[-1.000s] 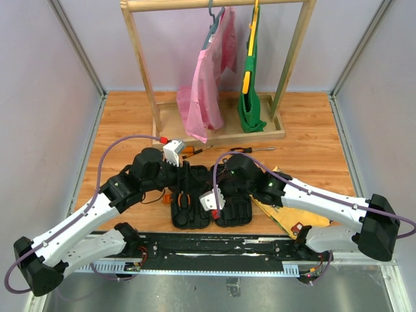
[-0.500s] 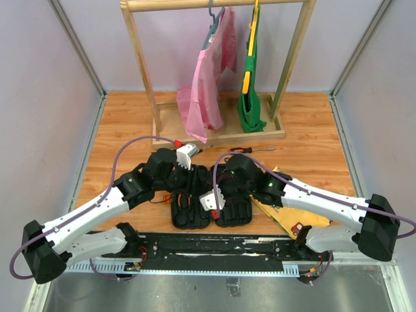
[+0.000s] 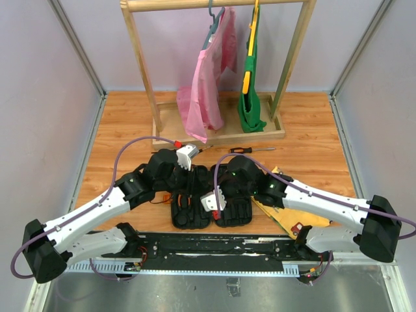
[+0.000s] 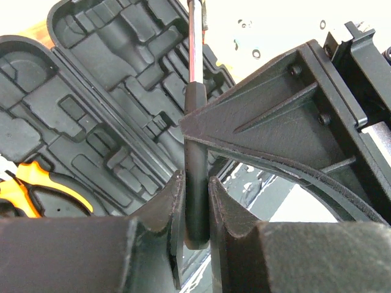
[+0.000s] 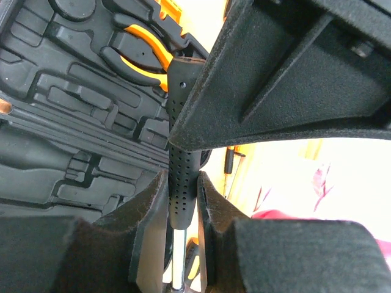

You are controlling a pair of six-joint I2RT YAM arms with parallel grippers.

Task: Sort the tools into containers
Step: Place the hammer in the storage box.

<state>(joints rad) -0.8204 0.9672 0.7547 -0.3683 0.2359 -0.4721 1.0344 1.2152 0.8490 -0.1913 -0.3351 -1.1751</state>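
Left gripper [image 4: 195, 183] and right gripper [image 5: 181, 180] both pinched narrow on same black-handled tool [image 4: 196, 140], above open tool case [image 4: 91, 79], 6 o'clock of table [image 3: 312, 130]. Risk: opposed pulls (double grip) twist tool, miss slot.

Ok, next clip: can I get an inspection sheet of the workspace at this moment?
Surface: wooden table, no spills seen.
Job's things: case lies open; orange pliers sit in its left half; a black-handled tool is held above it; a screwdriver lies on the table beyond the case.
Clutter: yellow board right of the case, partly under the right arm.
Grippers: left claw and right claw are both shut on the tool's handle.
Cables: purple cables loop along both arms; no snag seen.
Surroundings: wooden rack at the back with pink and green garments; plain walls.
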